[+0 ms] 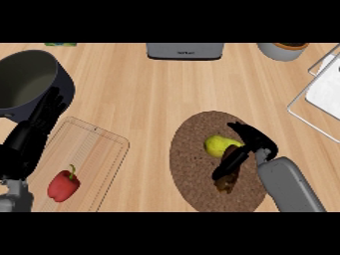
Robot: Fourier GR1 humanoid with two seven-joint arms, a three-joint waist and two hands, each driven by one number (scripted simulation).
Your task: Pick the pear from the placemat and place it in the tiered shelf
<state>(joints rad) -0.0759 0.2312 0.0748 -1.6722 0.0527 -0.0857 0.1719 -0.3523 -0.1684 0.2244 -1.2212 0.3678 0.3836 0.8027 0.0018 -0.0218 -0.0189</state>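
With the pear (218,145) lying on the round placemat (194,184), the right hand (248,144) curls half-closed around it, so close fully before lifting toward the shelf (327,94); the left hand (33,132) rests open.

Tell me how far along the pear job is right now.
Nothing looks finished: the pear sits on the placemat. In hand: the right hand is at the pear, fingers curled around its right side, with no sign of a lift. Left: raising it and carrying it to the shelf at the right edge. The left hand rests open by the pot.
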